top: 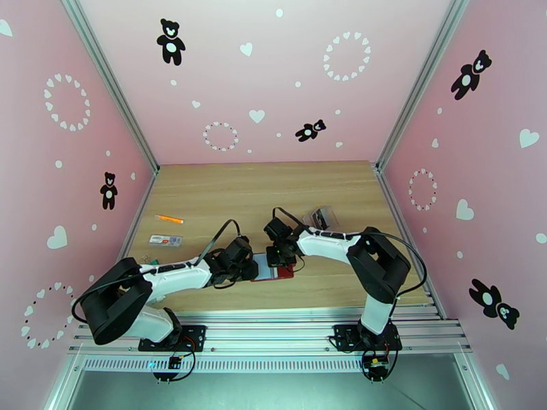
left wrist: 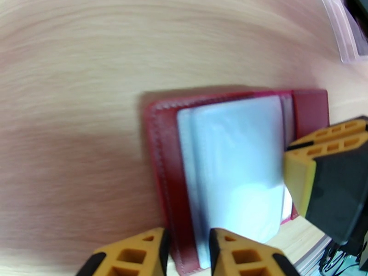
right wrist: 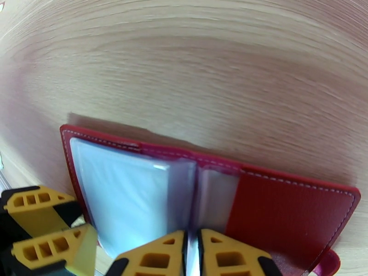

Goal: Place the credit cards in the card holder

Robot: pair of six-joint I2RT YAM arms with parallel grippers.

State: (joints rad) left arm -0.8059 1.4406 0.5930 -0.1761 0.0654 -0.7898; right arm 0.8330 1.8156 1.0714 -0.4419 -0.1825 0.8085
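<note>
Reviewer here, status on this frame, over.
Left pincer at edge of card holder, grip unclear. Right pincer shut on one sleeve. Holder lies open on table. Clear case apart, not in the way.

Pink walls (top: 225, 70) all round, dotted with black teddy bear stickers (top: 171, 41) and white hearts (top: 256, 115). Silvery metal frame posts (top: 108, 76) in the corners, pale wood-grain surface (top: 273, 189), bright even light.

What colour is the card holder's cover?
The card holder is dark red with pale edge stitching, clearest in the right wrist view.
</note>
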